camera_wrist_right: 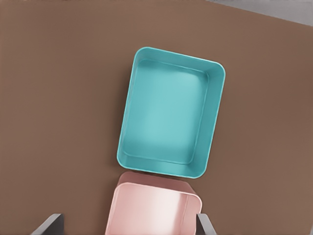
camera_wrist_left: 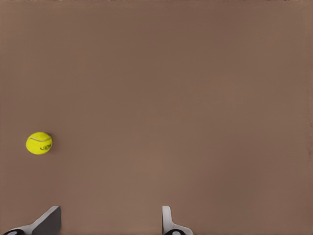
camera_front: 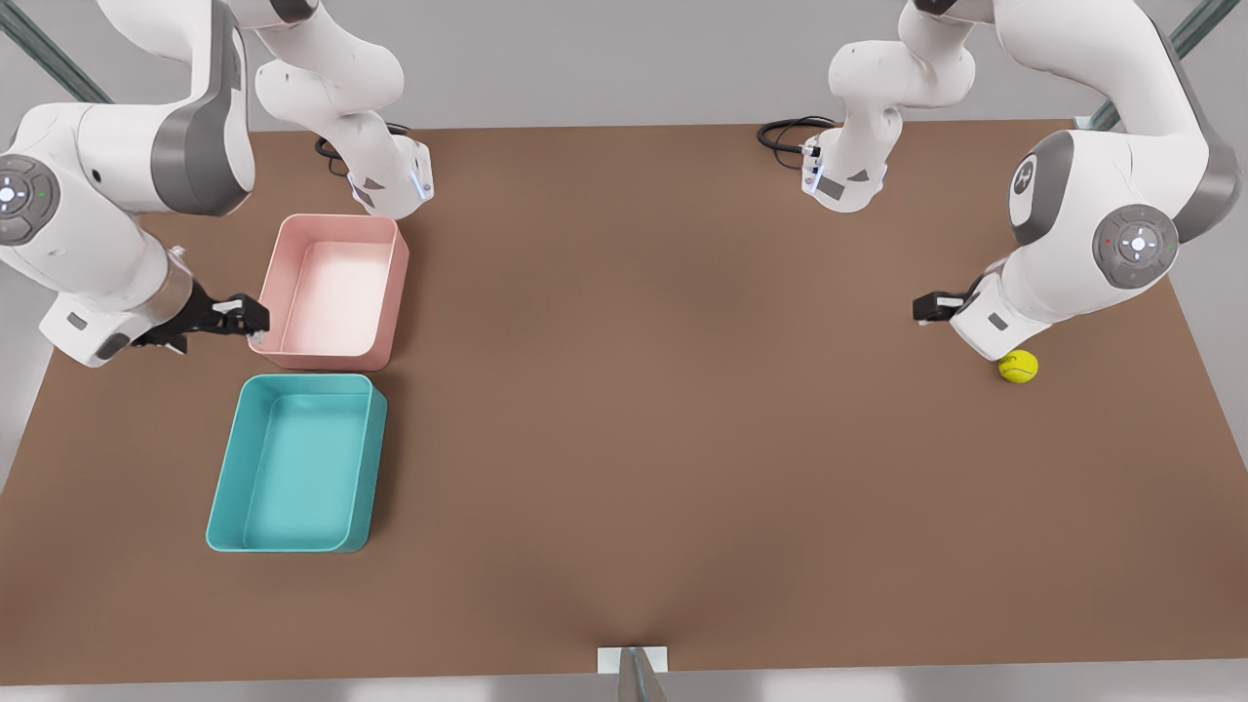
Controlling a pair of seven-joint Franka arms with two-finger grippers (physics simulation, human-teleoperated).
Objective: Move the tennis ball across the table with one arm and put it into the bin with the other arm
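Bin (camera_front: pixel 226 507) at 8 o'clock logged empty, tennis ball (camera_front: pixel 1018 367) at 3 o'clock loose on table (camera_front: pixel 663 409) near left gripper (camera_wrist_left: pixel 110 218), fingers spread; right gripper (camera_front: pixel 239 317) waiting released by pink tub (camera_front: pixel 395 283) at 9 o'clock; judged unstarted, transfer and drop outstanding.
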